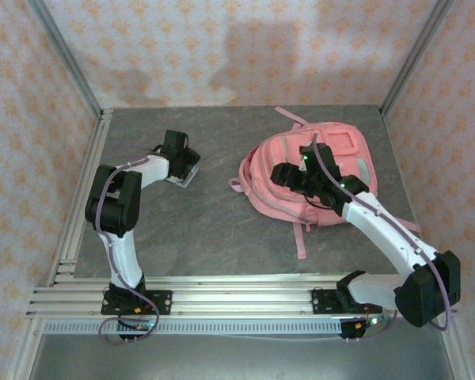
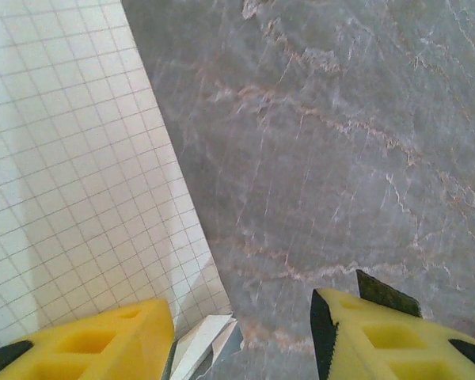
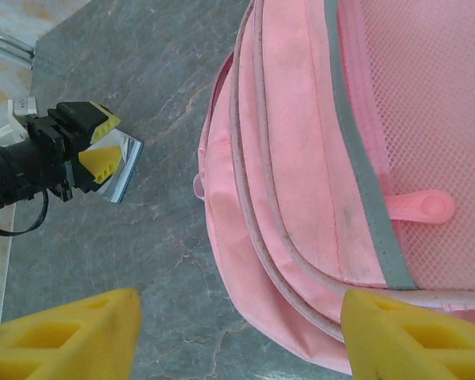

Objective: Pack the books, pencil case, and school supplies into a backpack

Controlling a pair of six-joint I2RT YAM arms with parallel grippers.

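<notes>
Pink backpack [image 1: 257, 170] long axis left-right; right hand [image 3: 239, 317] spread above; left hand [image 2: 241, 317] spread over gridded sheet [image 2: 71, 174].

Grey veined tabletop [image 1: 214, 229] inside floral-patterned peach walls [image 1: 245, 47], aluminium rails [image 1: 237, 294] along near edge.

Pink woven-cloth backpack [image 3: 301, 158], matt, with open mesh panel [image 3: 427, 95] and smooth plastic zip pull [image 3: 419, 207]; grey veined stone-look tabletop [image 2: 340, 158], smooth, dull; white gridded sheet [image 2: 71, 198], possibly paper, faintly glossy.

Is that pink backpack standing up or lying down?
Lying down: the backpack's broad side rests on the table, a strap trailing flat across it.
</notes>
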